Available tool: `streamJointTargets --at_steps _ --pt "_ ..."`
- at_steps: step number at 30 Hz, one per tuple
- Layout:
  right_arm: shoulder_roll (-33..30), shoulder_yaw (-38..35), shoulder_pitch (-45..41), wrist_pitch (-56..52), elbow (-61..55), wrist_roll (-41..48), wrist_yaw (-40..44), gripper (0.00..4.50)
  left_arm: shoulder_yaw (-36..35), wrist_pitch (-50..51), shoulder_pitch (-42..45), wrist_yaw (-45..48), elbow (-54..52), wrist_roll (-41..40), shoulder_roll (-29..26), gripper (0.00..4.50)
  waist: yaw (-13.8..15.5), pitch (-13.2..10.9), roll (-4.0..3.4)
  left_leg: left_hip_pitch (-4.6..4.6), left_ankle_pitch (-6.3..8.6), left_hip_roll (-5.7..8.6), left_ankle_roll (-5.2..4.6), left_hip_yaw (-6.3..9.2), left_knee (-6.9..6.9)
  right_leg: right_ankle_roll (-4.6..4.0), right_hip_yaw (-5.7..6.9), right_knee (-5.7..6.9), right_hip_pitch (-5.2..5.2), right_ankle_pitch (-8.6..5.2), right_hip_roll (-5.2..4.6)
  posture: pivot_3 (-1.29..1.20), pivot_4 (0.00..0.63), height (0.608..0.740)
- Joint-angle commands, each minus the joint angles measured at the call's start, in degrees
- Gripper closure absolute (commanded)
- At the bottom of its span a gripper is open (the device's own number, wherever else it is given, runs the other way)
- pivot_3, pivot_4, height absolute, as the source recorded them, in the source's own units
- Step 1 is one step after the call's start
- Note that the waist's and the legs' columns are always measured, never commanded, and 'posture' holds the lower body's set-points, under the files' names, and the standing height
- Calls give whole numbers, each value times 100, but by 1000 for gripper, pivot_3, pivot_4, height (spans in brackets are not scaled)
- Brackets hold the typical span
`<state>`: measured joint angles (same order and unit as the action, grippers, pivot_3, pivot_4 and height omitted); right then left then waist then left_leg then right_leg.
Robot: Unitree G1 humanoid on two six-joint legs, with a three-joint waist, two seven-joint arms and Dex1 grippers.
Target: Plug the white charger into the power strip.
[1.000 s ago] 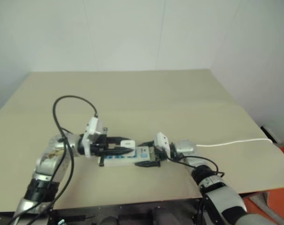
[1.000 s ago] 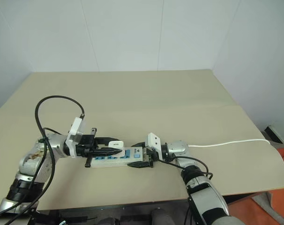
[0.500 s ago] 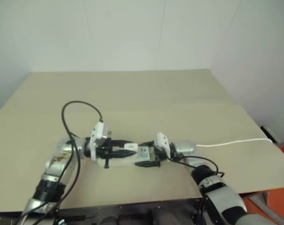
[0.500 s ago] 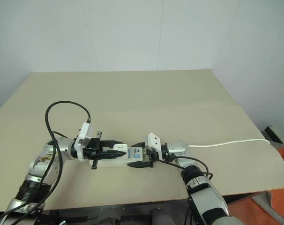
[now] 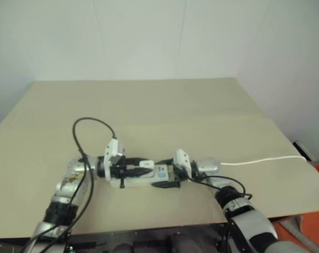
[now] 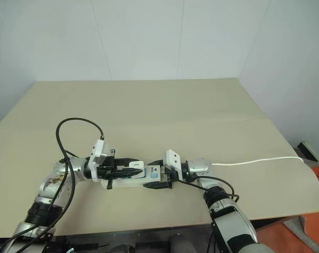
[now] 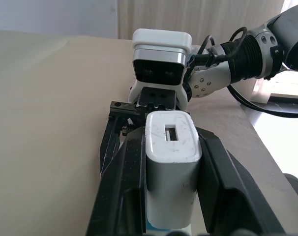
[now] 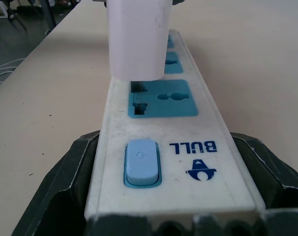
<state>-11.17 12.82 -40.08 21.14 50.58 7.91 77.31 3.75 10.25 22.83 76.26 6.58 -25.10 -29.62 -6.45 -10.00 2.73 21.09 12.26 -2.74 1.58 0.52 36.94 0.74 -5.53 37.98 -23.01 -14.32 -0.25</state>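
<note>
Two grippers met over the power strip on the table. The right gripper clamped the strip's switch end. The left gripper gripped the white charger, which stood above the socket nearest the switch, its prongs not yet in the slots.

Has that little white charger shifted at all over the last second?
Yes. Held by the left gripper, the white charger has come down closer to the power strip, which has stayed put on the table.
</note>
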Motion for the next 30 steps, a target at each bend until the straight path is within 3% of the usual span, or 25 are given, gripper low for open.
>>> streamJointTargets --at_steps 1,12,30 --pt "-82 198 269 -194 306 -376 -71 1080 40 -200 161 34 28 42 62 3490 4 0 0 0 0 0 0 0 0 0 0 0 0 0 0 0 150 740" --pt "-82 183 314 -253 240 -342 -86 1080 264 -587 201 218 437 294 221 3490 24 3 -3 0 0 0 0 -2 -1 0 -1 -2 0 -1 0 0 150 740" --pt "-111 187 353 -305 149 -317 -79 1080 417 -1382 37 434 1524 726 -41 3490 38 25 -12 -2 0 -2 -1 -5 -8 -3 -3 -6 0 -4 1 0 150 740"
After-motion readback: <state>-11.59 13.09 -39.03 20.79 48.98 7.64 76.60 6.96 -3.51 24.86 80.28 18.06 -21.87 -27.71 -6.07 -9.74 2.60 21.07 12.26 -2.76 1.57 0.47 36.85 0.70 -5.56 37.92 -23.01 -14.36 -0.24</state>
